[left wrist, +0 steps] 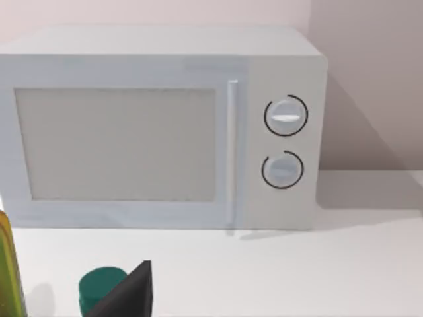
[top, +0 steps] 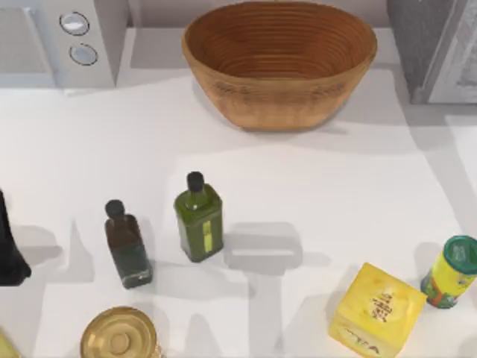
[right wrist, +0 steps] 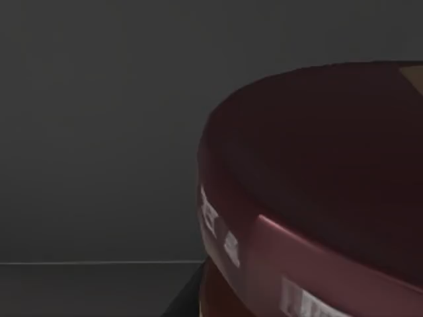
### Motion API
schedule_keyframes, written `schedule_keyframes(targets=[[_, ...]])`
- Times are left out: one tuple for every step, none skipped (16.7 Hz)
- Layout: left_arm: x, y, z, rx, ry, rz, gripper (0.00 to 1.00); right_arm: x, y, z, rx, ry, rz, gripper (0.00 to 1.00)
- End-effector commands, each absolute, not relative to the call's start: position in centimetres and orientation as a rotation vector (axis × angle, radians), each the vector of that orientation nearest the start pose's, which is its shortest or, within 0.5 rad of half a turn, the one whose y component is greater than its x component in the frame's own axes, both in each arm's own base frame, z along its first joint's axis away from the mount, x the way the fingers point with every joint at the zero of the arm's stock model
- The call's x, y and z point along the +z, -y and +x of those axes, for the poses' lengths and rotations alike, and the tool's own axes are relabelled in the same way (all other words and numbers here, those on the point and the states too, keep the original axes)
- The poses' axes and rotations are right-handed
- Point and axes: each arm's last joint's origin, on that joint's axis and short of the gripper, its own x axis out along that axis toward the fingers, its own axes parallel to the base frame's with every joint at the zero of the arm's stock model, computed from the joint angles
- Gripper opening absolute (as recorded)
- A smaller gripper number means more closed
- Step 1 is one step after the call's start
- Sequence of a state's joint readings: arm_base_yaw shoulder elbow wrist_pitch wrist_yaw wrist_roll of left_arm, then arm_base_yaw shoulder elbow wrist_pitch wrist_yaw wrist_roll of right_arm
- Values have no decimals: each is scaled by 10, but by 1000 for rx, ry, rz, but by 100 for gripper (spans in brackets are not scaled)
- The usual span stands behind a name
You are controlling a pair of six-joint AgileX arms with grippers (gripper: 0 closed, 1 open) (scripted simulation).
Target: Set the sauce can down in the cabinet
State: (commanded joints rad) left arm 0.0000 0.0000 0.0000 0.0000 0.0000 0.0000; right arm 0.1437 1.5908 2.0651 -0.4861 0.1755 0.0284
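Note:
The sauce can [right wrist: 310,191] looms close in the right wrist view, showing its flat dark maroon top and a red side with pale marks. It is inside a dark grey space with a floor line low behind it. My right gripper is shut on it; one dark finger [right wrist: 188,297] shows against the can's side. The cabinet [top: 428,45], grey and speckled with a pale framed door, stands at the table's back right corner. My left arm [top: 9,250] is parked at the left edge.
A wicker basket [top: 279,97] sits at the back centre and a white microwave [top: 67,37] at the back left. Two dark bottles [top: 200,220] [top: 128,246], a gold-topped can [top: 119,335], a yellow box [top: 376,309] and a green-lidded yellow can [top: 451,272] stand toward the front.

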Motion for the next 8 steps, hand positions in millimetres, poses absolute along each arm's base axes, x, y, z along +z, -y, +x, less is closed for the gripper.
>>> schedule_keyframes(targets=[[160, 1, 106, 0, 0, 0, 100, 526, -46, 332, -22, -13, 12, 0], [160, 1, 106, 0, 0, 0, 100, 522, -45, 346, -25, -16, 12, 0], [160, 1, 106, 0, 0, 0, 100, 518, -44, 360, -26, -19, 11, 0], [160, 1, 106, 0, 0, 0, 100, 515, -44, 372, -24, -20, 10, 0], [160, 1, 106, 0, 0, 0, 100, 512, -44, 382, -20, -18, 8, 0], [160, 1, 106, 0, 0, 0, 100, 510, -44, 389, -13, -14, 6, 0], [160, 1, 106, 0, 0, 0, 100, 509, -44, 394, -8, -9, 4, 0], [160, 1, 106, 0, 0, 0, 100, 509, -45, 396, -4, -7, 3, 0]])
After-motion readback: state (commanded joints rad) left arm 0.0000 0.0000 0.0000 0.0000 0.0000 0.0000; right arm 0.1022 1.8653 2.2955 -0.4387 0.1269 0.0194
